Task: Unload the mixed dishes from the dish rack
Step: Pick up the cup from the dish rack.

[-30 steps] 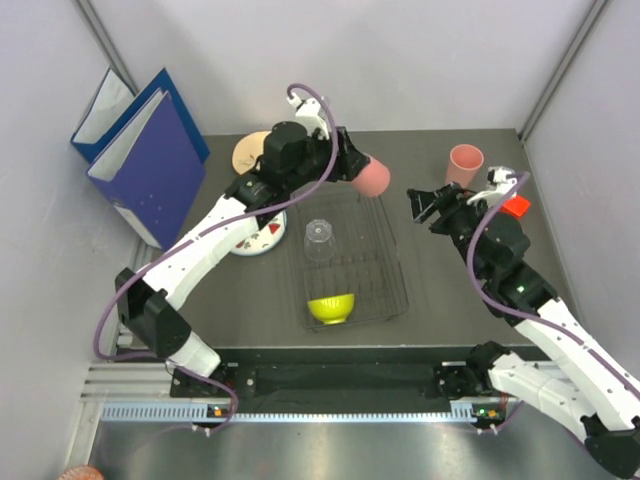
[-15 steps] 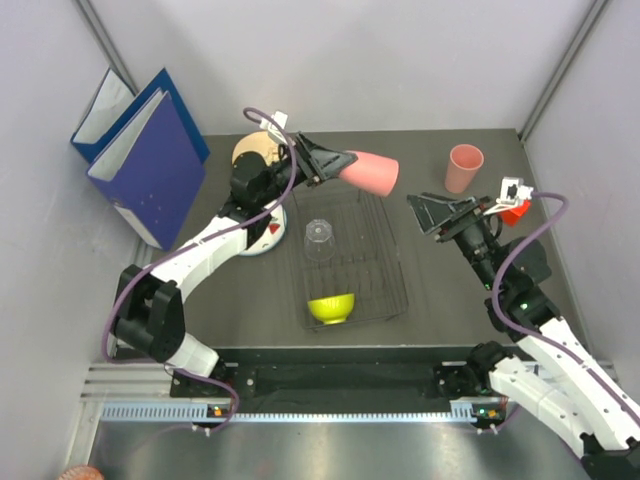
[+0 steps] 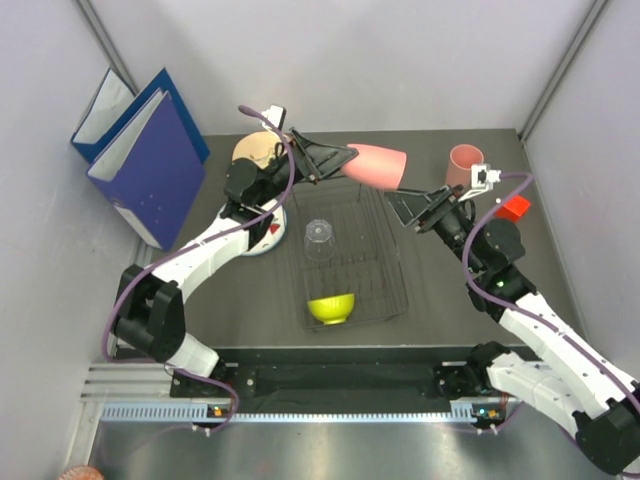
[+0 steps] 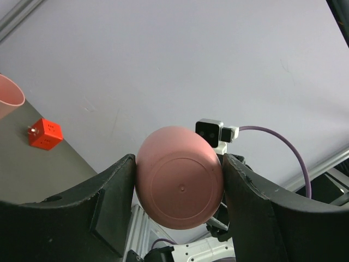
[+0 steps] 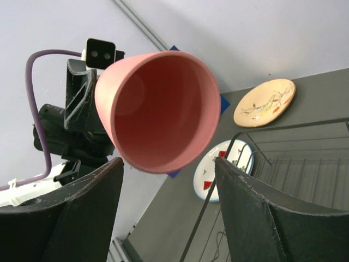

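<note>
My left gripper (image 3: 338, 163) is shut on a pink cup (image 3: 376, 165) and holds it sideways in the air over the far edge of the black wire dish rack (image 3: 385, 268). In the left wrist view the cup's base (image 4: 180, 184) sits between both fingers. My right gripper (image 3: 408, 207) is open, just right of the cup's mouth; in its wrist view the cup (image 5: 161, 109) hangs above the spread fingers (image 5: 82, 207), apart from them. A clear glass (image 3: 318, 238) and a lime-yellow bowl (image 3: 331, 307) sit in the rack. The second pink cup (image 3: 465, 166) stands at the far right.
The tan plate (image 3: 254, 152) and the white fruit-print plate (image 3: 262, 238) lie left of the rack, partly under my left arm. A small red cube (image 3: 515, 208) is at the right. A blue ring binder (image 3: 150, 160) leans at the far left.
My left arm has lifted the pink cup and turned it in the air. My right gripper has moved left toward the cup's mouth, still open.
</note>
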`<state>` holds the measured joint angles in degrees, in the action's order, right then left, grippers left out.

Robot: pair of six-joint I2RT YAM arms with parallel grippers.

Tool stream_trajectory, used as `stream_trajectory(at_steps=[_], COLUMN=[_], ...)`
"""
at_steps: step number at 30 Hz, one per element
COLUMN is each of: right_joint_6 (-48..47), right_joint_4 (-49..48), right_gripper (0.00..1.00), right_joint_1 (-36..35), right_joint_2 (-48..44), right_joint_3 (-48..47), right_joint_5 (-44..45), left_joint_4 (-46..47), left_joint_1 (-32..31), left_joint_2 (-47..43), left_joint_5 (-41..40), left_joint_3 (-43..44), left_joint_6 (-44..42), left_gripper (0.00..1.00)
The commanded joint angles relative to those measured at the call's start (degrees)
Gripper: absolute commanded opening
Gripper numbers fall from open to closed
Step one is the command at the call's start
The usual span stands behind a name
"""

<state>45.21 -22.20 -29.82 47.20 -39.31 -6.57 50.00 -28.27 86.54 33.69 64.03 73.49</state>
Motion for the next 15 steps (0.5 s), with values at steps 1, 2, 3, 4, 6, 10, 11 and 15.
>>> stream_trajectory(at_steps=[1, 2, 3, 4, 6, 10, 11, 15], right_joint_6=[0.67, 0.75, 0.76, 0.84, 0.76, -0.12, -0.21, -0.56], right_joint_4=[-8.46, -9.09, -9.88, -10.49, -11.81, -11.47, -11.21, -8.93], right_gripper=[0.67, 0.66, 0.65, 0.63, 0.61, 0.59, 0.53, 0.08], right_joint_1=[0.38, 0.38, 0.38, 0.29, 0.38, 0.29, 0.29, 0.38], right_joint_2=[1.93, 2.54, 2.89, 3.16, 3.78, 4.3, 4.04, 4.92], right_joint_3=[-3.93, -3.93, -4.11, -4.11, -4.46, -4.9, -4.81, -6.03], right_joint_5=[-2.13, -2.31, -2.4, -2.48, -2.66, -2.49, -2.14, -2.75], left_joint_4=[5.37, 5.37, 5.37, 5.37, 5.55, 5.55, 5.46, 5.37], left_joint_1=[-0.38, -0.47, -0.47, -0.47, -0.56, -0.56, -0.56, -0.73], left_joint_2=[0.47, 0.56, 0.73, 0.99, 1.35, 2.05, 2.14, 2.58], left_joint_5=[0.85, 1.02, 1.11, 1.03, 1.11, 1.2, 1.2, 1.11], left_joint_3=[-0.48, -0.48, -0.4, -0.48, -0.4, -0.31, -0.22, -0.13], left_joint_6=[1.13, 1.3, 1.3, 1.39, 1.48, 1.56, 1.48, 1.74], left_gripper=[0.0, 0.0, 0.0, 0.0, 0.0, 0.0, 0.0, 0.0])
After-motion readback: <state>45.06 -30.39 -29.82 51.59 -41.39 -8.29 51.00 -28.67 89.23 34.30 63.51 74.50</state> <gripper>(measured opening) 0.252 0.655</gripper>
